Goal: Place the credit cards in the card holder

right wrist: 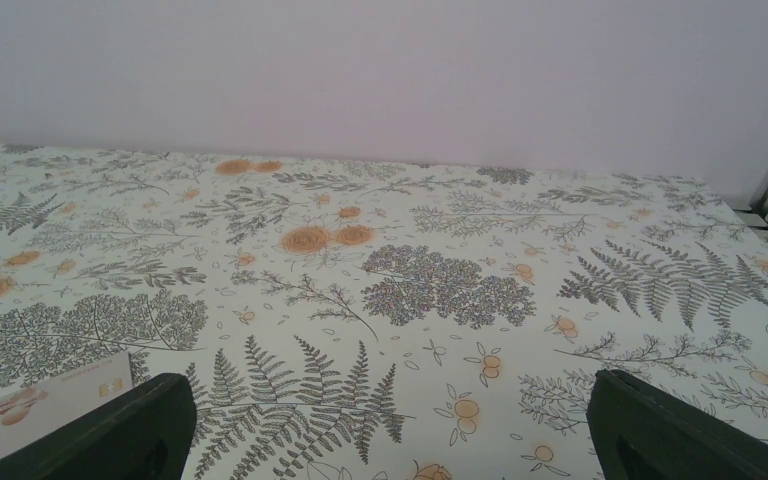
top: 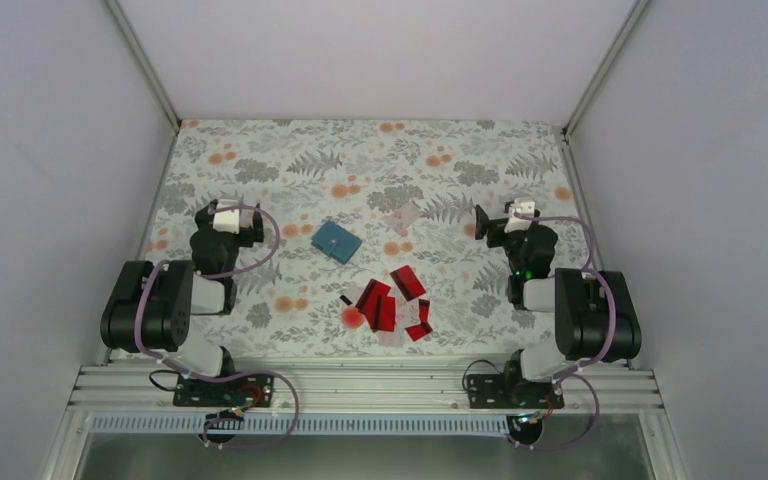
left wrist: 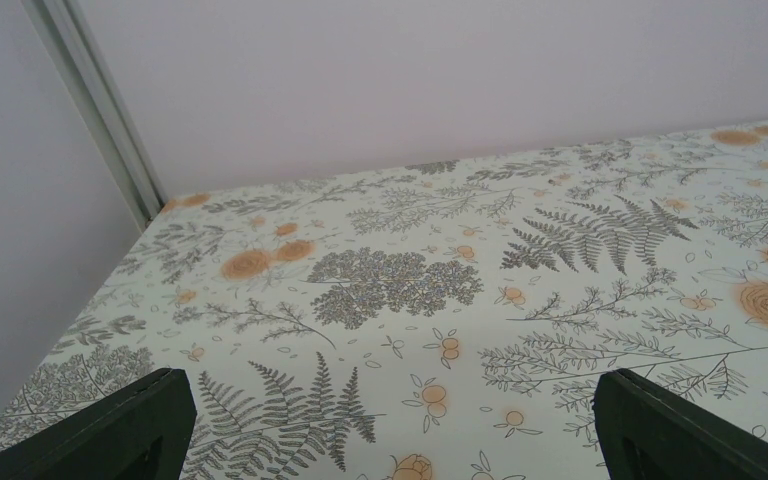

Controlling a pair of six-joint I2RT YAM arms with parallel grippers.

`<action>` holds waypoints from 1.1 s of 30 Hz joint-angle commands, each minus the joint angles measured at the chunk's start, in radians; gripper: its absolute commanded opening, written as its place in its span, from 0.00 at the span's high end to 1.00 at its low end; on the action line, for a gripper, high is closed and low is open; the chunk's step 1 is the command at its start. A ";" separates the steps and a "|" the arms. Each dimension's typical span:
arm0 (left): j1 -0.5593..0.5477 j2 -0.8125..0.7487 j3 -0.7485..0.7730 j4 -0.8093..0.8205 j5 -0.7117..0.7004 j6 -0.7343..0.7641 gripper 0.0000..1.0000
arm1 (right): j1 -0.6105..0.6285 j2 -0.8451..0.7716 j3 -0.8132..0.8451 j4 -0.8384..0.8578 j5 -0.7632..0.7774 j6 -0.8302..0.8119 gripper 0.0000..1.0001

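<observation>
Right of the left gripper [left wrist: 390,432], jaws spread, lies the card holder [top: 336,241]; the credit cards [top: 391,300] lie nearer the right gripper [right wrist: 390,430], likewise spread.

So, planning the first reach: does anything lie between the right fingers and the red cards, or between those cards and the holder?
Nothing visible does. Only bare table separates the right fingers from the red cards, and those from the card holder; a black piece lies beside the pile.

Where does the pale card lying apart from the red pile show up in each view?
Top external: pale card mid-table, right of the card holder.
Left wrist: not in view.
Right wrist: the card sits bottom-left.
Shared landmark: fern-print tablecloth meeting the far wall.
</observation>
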 commanded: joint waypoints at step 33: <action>0.004 -0.440 0.800 -1.695 -0.170 -0.519 0.00 | -0.009 -0.142 0.964 -1.349 -0.101 0.255 0.01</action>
